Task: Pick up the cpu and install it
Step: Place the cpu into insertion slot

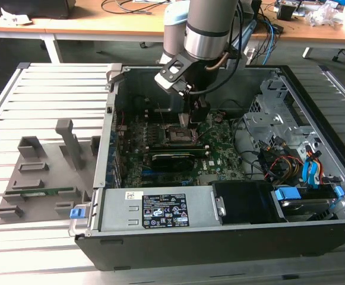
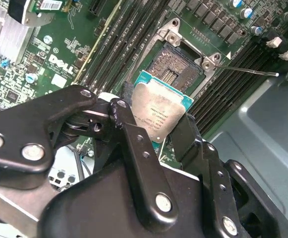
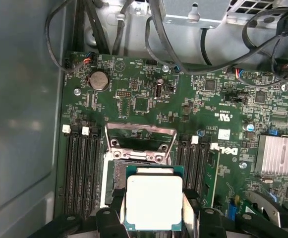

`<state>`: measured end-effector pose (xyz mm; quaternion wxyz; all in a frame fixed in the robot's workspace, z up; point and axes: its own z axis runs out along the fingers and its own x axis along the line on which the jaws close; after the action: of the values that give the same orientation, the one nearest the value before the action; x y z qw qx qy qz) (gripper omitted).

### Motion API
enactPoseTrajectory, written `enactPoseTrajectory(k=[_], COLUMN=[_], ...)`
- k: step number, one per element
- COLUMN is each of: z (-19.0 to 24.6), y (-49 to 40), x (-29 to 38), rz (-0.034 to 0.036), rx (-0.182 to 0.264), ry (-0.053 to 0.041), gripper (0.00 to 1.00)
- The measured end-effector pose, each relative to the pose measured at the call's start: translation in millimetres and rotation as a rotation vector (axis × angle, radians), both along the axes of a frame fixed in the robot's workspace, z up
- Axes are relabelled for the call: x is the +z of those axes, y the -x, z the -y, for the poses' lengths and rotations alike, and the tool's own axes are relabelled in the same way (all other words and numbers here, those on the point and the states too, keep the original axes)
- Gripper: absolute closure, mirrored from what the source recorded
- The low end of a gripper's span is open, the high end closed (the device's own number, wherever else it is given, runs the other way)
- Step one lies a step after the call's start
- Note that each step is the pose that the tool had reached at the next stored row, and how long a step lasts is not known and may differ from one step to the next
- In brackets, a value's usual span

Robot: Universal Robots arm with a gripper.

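Our tool (image 2: 157,124) grips the cpu (image 2: 161,106) by two opposite edges. We see it held over the open socket (image 2: 176,69) of the motherboard (image 2: 59,59).

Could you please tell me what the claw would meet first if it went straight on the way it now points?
Most likely the open socket: the claw points down at the motherboard with the cpu clamped in it, and the socket lies just beyond the chip. The remaining gap is unclear.
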<state>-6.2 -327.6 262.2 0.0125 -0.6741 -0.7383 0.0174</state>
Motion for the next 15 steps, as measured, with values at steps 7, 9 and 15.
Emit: enactPoseTrajectory(k=[7,9,15], z=[-3.6,-4.4,-7.0], y=[0.0,0.0,0.3], x=[-10.4,-13.8,-24.2], rz=[0.0000,-0.0001,0.0000], rx=[0.000,0.000,0.000], ry=[0.0006,0.0007,0.0027], gripper=[0.45,0.45,0.45])
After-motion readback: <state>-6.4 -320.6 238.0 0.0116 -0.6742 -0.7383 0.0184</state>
